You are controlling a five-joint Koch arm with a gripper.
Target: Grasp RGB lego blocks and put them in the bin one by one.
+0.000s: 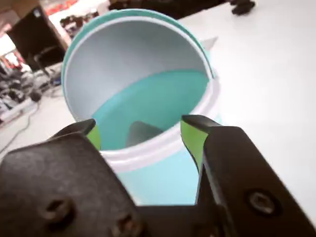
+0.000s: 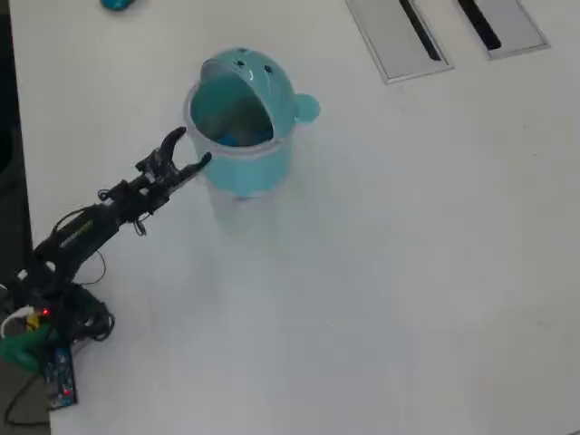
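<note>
White table [image 2: 381,272] | tool [image 2: 190,148] agape, empty, at bin [image 2: 245,163] rim

A teal bin [image 2: 243,172] is seen upright in the upper left-centre of the frame on a white counter [image 2: 408,290], its domed lid [image 2: 258,77] tipped back, with two dot eyes and a small round ear at its right. Something blue can be made out inside. The gripper [image 2: 192,148] is held with jaws parted just left of the bin's rim. Two grey slotted panels [image 2: 399,36] are seen at the upper right, and a small teal-blue object [image 2: 116,4] at the top left edge.
</note>
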